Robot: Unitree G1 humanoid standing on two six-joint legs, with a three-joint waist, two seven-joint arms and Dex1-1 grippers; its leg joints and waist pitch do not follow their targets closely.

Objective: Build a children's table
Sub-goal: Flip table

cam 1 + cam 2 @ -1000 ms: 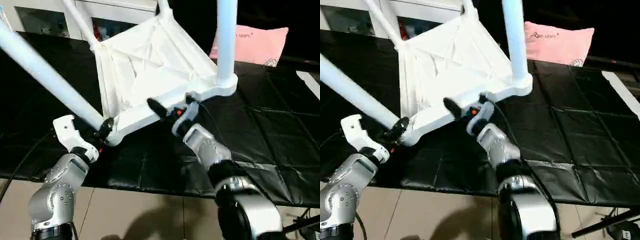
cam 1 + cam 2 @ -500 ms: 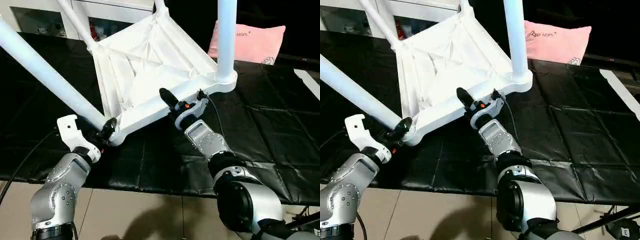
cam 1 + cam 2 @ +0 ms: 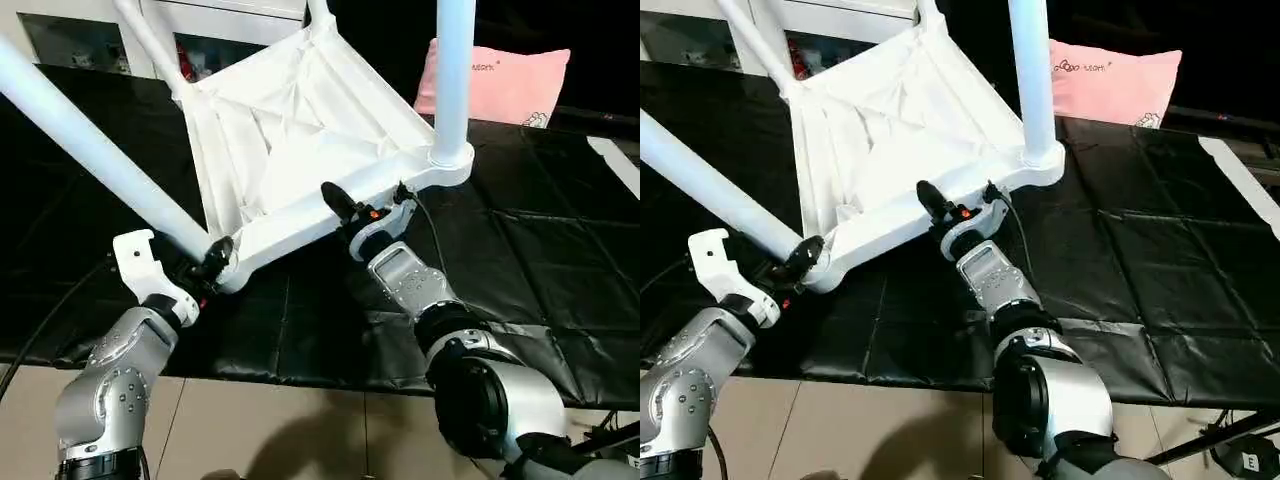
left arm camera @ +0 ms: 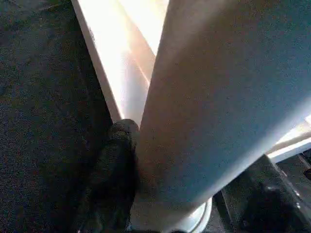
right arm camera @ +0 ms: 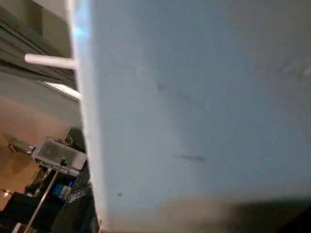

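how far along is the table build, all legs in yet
Looks mostly done: the children's table lies upside down and tilted on the black mat, with four legs seated in its corner sockets. In hand: the left claw grips the near leg at its base, and the right claw sits at the tabletop's near rim. Left: setting it upright.

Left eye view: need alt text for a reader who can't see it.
A white children's table lies upturned and tilted on a black mat, its tube legs pointing up and outward. The left tool grips the base of the near-left leg; the right tool is at the tabletop's near rim. A pink pillow lies behind.
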